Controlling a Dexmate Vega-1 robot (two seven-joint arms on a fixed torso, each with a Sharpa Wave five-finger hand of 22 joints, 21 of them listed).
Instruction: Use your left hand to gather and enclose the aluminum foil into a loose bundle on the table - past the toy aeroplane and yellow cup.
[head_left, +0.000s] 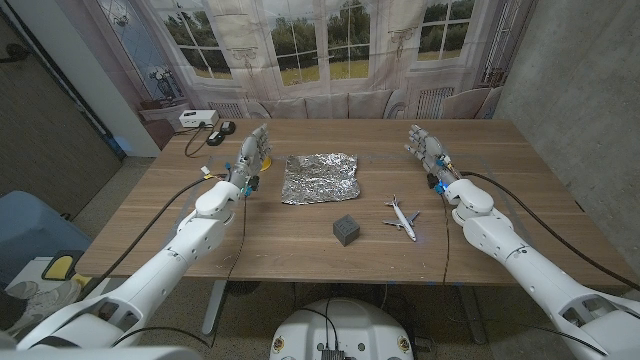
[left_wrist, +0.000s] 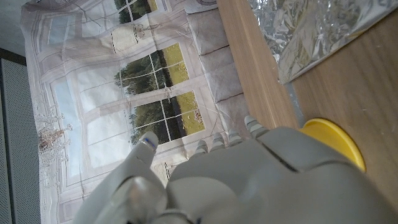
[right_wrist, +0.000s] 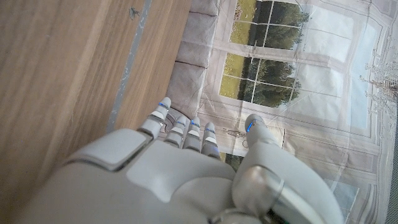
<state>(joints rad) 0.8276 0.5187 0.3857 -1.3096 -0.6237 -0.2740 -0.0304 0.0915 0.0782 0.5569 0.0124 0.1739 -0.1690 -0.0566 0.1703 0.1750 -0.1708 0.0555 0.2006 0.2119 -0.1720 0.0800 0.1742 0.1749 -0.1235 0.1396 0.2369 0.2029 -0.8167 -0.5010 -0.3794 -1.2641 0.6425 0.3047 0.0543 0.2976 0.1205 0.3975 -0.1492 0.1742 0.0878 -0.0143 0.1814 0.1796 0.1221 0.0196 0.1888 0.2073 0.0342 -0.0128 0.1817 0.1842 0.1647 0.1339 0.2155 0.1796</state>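
Observation:
A crinkled sheet of aluminum foil (head_left: 320, 178) lies spread out in the middle of the table; the left wrist view catches its edge (left_wrist: 311, 31). My left hand (head_left: 252, 152) stands just left of the foil, fingers apart and raised, holding nothing. The same hand (left_wrist: 249, 180) has a yellow cup (left_wrist: 333, 140) right beside it on the wood. A small white toy aeroplane (head_left: 402, 216) lies nearer the front, to the right of the foil. My right hand (head_left: 428, 148) is raised at the right side of the table, fingers apart (right_wrist: 186, 180) and holding nothing.
A dark grey cube (head_left: 347, 229) sits in front of the foil, left of the aeroplane. A white box (head_left: 195, 118) and black items (head_left: 221, 131) with a cable lie at the table's far left corner. A blue chair (head_left: 30, 235) stands off the left side.

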